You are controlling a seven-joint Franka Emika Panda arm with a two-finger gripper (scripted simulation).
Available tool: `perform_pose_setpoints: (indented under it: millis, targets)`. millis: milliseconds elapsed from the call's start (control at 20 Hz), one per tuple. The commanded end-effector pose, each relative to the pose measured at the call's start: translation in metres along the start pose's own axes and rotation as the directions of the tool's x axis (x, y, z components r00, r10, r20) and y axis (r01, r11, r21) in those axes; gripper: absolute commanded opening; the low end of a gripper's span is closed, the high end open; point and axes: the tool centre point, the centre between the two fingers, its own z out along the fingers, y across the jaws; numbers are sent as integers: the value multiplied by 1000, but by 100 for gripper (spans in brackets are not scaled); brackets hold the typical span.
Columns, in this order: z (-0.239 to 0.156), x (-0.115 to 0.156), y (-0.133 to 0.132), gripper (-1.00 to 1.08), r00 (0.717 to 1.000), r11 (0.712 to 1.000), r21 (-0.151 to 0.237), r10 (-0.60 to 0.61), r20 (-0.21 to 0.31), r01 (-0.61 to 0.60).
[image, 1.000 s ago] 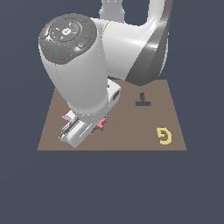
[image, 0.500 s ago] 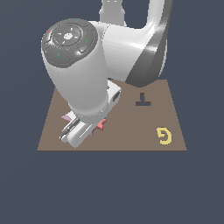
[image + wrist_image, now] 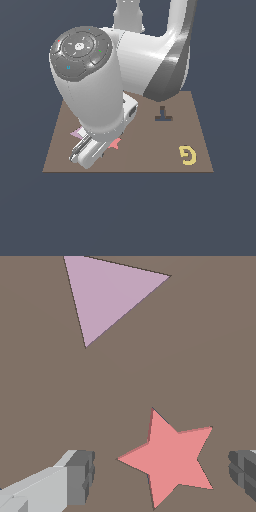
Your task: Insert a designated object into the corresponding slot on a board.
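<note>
The salmon-red star lies flat in the brown board, between my two fingertips. One grey fingertip stands on one side of it, the other on the opposite side, both clear of the star. My gripper is open. In the exterior view only a red tip of the star shows beside the gripper, low over the board near its front on the exterior view's left. The star-shaped slot is right under the star, which sits in it.
A lilac triangle lies on the board close to the star; its edge peeks out by the arm. A dark upside-down-T recess and a yellow G piece sit toward the exterior view's right.
The arm has shifted slightly, its wrist drifting toward the exterior view's right and a little lower; the gripper stays low over the star. Nothing was taken hold of.
</note>
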Motion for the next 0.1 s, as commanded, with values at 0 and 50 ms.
perform_pose_setpoints:
  millis: [0,50]
  targets:
    - [0,0,0,100,1000,1000,0,0,0,0]
    - [0,0,0,100,1000,1000,0,0,0,0]
